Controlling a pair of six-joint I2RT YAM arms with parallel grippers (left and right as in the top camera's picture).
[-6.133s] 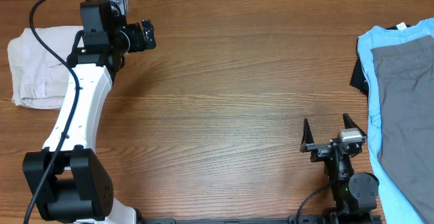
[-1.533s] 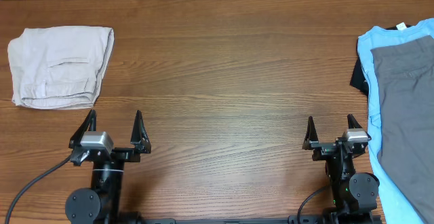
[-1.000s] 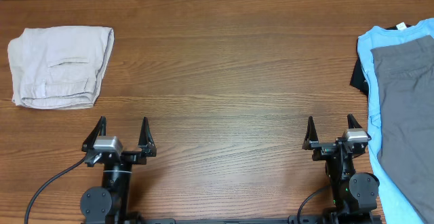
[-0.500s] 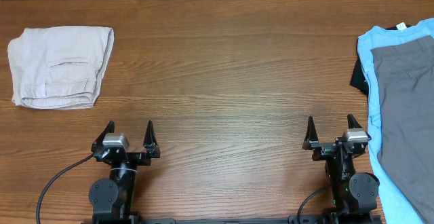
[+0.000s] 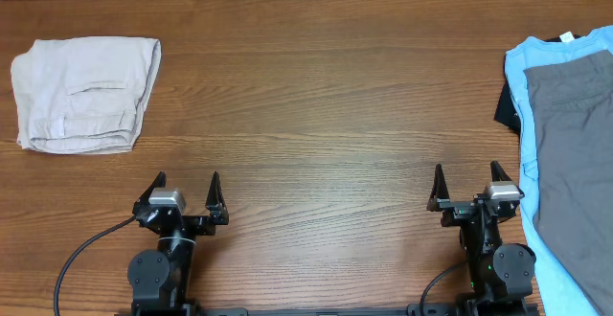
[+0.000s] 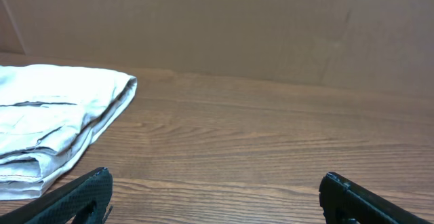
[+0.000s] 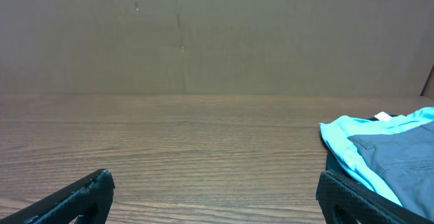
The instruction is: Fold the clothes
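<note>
The clothes (image 5: 84, 92), a pair of light beige shorts, lie folded into a compact rectangle at the table's far left, and show again in the left wrist view (image 6: 57, 125) at its left side. My left gripper (image 5: 188, 179) is held raised at the table's front left, open and empty, well short of the shorts. In its own view the left gripper (image 6: 215, 183) spans bare wood. At the front right my right gripper (image 5: 466, 172) is likewise open with nothing between its fingers (image 7: 81, 191).
A light blue T-shirt (image 5: 522, 96) with a grey garment (image 5: 570, 134) on top lies at the right edge, close beside the right gripper; both appear in the right wrist view (image 7: 339, 139) (image 7: 397, 153). A cardboard wall (image 6: 217, 27) backs the table.
The left arm has drawn back from the shorts at the far left to its raised rest at the front left, sliding slightly rightward over the last second. The right arm has stayed still.
</note>
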